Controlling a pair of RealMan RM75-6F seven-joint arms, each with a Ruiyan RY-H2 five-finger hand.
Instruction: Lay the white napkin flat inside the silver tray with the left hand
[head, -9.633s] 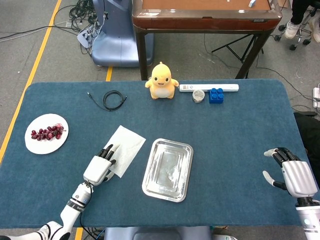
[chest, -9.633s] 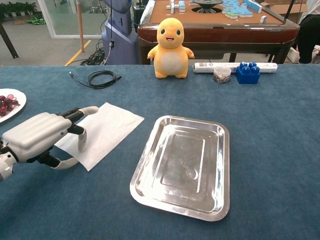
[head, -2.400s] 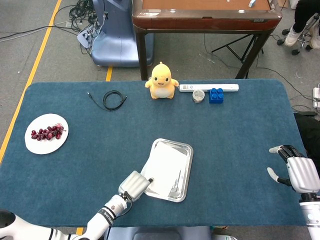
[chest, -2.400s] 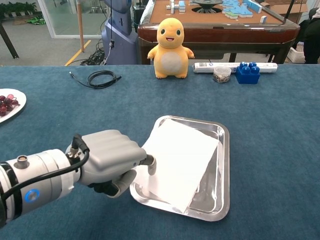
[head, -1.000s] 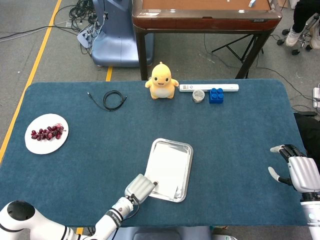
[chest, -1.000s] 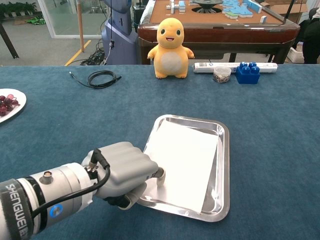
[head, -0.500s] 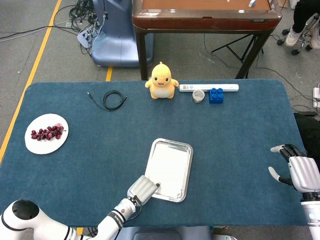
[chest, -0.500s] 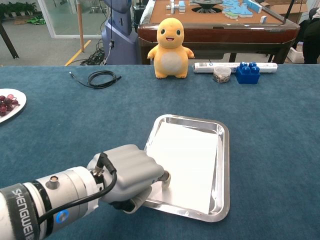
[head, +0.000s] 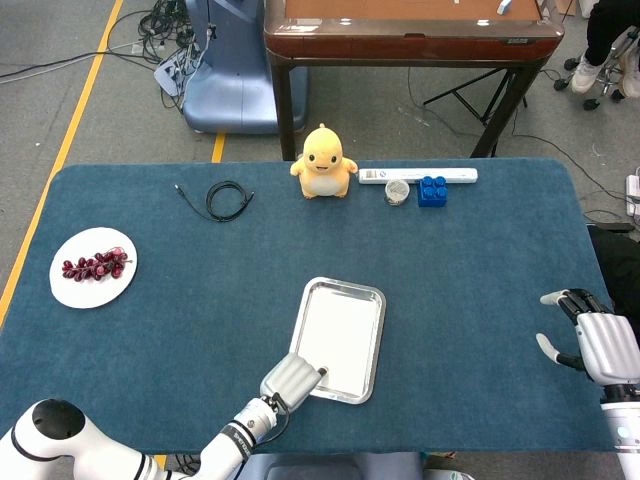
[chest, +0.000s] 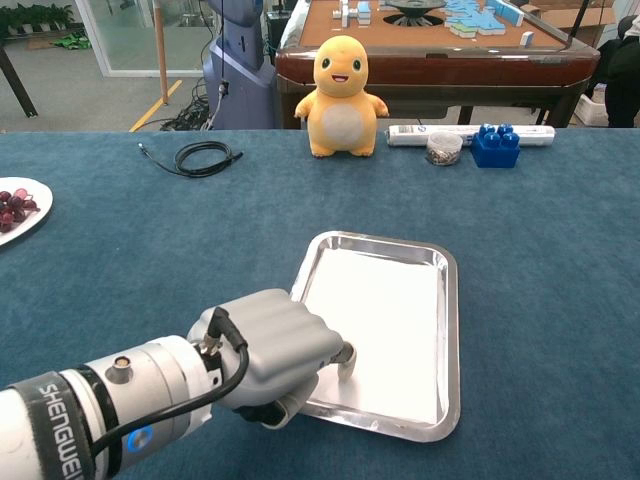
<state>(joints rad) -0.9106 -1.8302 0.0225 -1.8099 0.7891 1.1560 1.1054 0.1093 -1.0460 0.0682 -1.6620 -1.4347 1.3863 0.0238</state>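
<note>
The silver tray (head: 375, 345) (chest: 451, 300) lies near the table's front edge, just right of centre. The white napkin (head: 338, 335) (chest: 385, 325) lies spread flat inside it and covers most of the tray floor. My left hand (head: 292, 380) (chest: 275, 355) sits at the tray's near-left corner with its fingers curled. Its fingertips (chest: 346, 361) pinch the napkin's near-left corner, which the hand hides. My right hand (head: 595, 345) hovers at the table's right edge, fingers apart and holding nothing. The chest view does not show it.
A yellow plush toy (head: 324, 162) (chest: 343, 97), a small jar (head: 397, 191), a blue block (head: 432, 190) and a white bar (head: 417, 176) stand along the far edge. A black cable (head: 225, 200) lies at far left, a plate of grapes (head: 93, 267) at left.
My left hand has slid right and nearer along the tray's near-left corner, drawing the napkin with it. The napkin now lies flatter and squarer in the tray. The right hand is still.
</note>
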